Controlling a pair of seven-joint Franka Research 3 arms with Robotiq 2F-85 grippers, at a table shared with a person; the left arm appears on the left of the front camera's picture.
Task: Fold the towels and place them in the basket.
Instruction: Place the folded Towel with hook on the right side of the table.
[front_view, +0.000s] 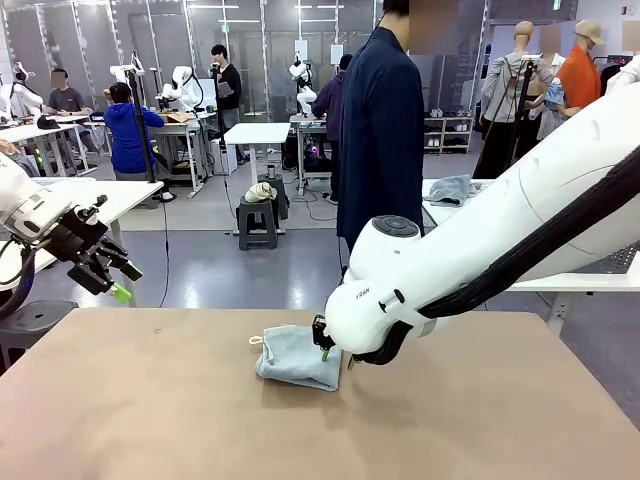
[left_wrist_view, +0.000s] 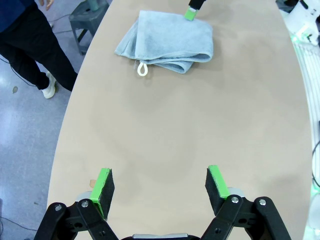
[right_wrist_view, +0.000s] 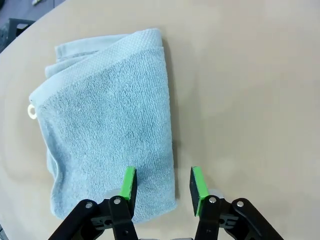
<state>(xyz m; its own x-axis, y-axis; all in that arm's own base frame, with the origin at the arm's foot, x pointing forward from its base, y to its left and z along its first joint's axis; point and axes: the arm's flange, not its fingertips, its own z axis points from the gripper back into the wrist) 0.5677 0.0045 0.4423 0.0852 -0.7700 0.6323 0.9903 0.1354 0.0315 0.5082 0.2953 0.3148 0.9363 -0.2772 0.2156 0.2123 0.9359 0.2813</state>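
- The towel (right_wrist_view: 110, 125) is seen lying folded into a compact rectangle on the table (front_view: 150, 420), near its middle and somewhat toward the far side. Its white loop (left_wrist_view: 142, 69) sticks out at one corner onto the bare tabletop.
- The right gripper (right_wrist_view: 162, 187) is held low at one long edge of the towel. Its fingers are parted to a moderate gap with nothing clamped; one pad is over the terry, the other over bare table, so the edge is straddled.
- The left gripper (left_wrist_view: 161, 187) is held well apart from the towel, above bare table, its fingers spread wide and empty.
- The folding is judged to be done for this towel. The step in hand appears to be the pick-up for carrying it to the basket.
- The next move calls for the fingers to be lowered and closed on every layer at that edge. If only the top layer is caught, the fold would likely fall open.
- The straddle of the edge is made plain in the right wrist view, and in the front view both green fingertips are seen below the right arm's wrist.
- The stacked layers along the towel's rounded end are shown in the left wrist view, where one green pad of the right gripper is seen at the far edge.
- A person (front_view: 380, 130) in a dark coat is seen across the table in the front view.
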